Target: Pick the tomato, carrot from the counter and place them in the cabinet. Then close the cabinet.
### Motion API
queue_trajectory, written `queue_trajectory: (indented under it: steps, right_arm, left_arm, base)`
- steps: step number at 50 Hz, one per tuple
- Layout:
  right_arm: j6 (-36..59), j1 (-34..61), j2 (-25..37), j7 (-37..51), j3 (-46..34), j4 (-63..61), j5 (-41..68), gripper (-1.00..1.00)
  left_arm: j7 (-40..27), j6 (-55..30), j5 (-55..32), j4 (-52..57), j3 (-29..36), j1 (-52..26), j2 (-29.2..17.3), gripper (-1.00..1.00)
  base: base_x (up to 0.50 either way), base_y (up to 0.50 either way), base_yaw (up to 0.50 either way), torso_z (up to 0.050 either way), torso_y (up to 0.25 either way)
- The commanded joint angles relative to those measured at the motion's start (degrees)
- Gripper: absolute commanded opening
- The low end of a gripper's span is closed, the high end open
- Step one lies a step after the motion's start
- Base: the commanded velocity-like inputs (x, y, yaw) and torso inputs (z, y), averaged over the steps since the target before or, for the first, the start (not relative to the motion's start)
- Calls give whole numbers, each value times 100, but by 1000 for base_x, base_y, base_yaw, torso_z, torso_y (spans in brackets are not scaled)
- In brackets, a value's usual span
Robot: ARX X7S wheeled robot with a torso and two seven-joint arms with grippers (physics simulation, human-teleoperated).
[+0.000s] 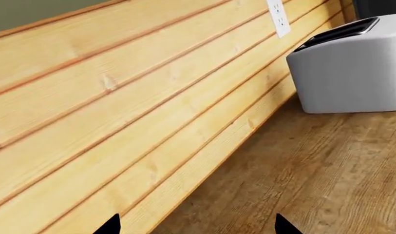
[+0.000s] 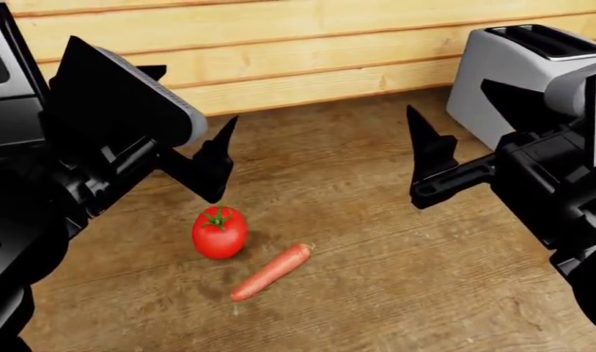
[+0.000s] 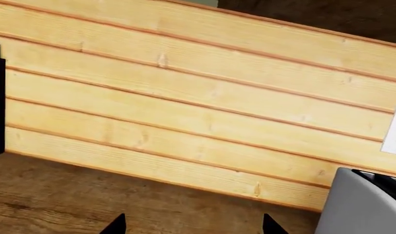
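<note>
The red tomato (image 2: 219,232) with a green stem cap sits on the wooden counter (image 2: 396,293). The orange carrot (image 2: 270,272) lies just right of it and nearer to me. My left gripper (image 2: 198,99) hovers open and empty above and behind the tomato. My right gripper (image 2: 446,97) hovers open and empty to the right, near the toaster. In the wrist views, the left gripper (image 1: 198,226) and right gripper (image 3: 193,225) show spread tips over bare counter, facing the wall. Tomato and carrot are hidden in both wrist views. The cabinet is out of view.
A grey toaster (image 2: 523,73) stands at the back right against the wood-plank wall (image 2: 308,44); it also shows in the left wrist view (image 1: 353,68) and right wrist view (image 3: 367,204). A white wall outlet (image 1: 279,17) sits above the toaster.
</note>
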Motion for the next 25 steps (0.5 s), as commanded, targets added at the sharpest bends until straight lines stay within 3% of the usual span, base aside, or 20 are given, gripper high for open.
queue_trajectory:
  steps: [1,25]
  right_arm:
    - [-17,16,40,200,75,48,231,100]
    - [-227,-170,253,407,143,75,474,100]
  left_arm:
    - [-25,38,-39,0,6,47,-23,100]
    - [152,320,-128,58,337,317,-401,100]
  base:
    - [0,0,0,0,0]
    - [35,-5,0,0,0]
